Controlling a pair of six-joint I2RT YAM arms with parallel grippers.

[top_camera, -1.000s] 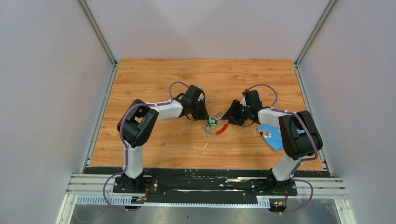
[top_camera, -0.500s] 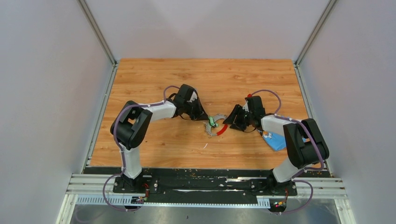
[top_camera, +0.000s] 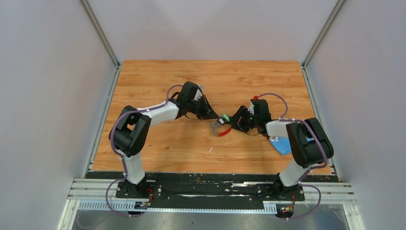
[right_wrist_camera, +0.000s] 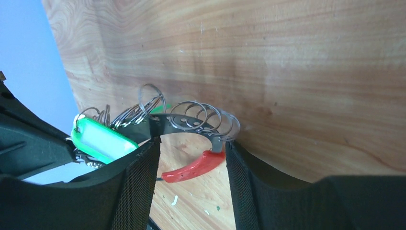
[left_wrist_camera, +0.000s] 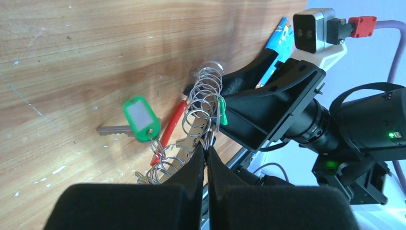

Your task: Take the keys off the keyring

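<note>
The keyring (top_camera: pixel 216 128) is a thin silver band with a red sleeve (top_camera: pixel 224 132), at the table's middle between both grippers. Many small split rings (left_wrist_camera: pixel 203 98) hang on it. A key with a green tag (left_wrist_camera: pixel 140 112) dangles from it; another green piece (top_camera: pixel 223 117) sits by the fingers. My left gripper (top_camera: pixel 213 116) is shut, pinching a small split ring at its tips (left_wrist_camera: pixel 207 152). My right gripper (top_camera: pixel 231 122) is open, its fingers (right_wrist_camera: pixel 139 187) on either side of the red sleeve (right_wrist_camera: pixel 194 167). The green tag (right_wrist_camera: pixel 100 139) also shows there.
A blue cloth (top_camera: pixel 282 143) with a small pale item on it lies at the right, under the right arm. Small white specks (top_camera: pixel 209 149) lie on the wooden table (top_camera: pixel 158 153). Grey walls stand on three sides.
The left gripper has lifted with the keyring and still pinches it. The right gripper has hardly moved at the red sleeve. The ring has tilted up off the table.
</note>
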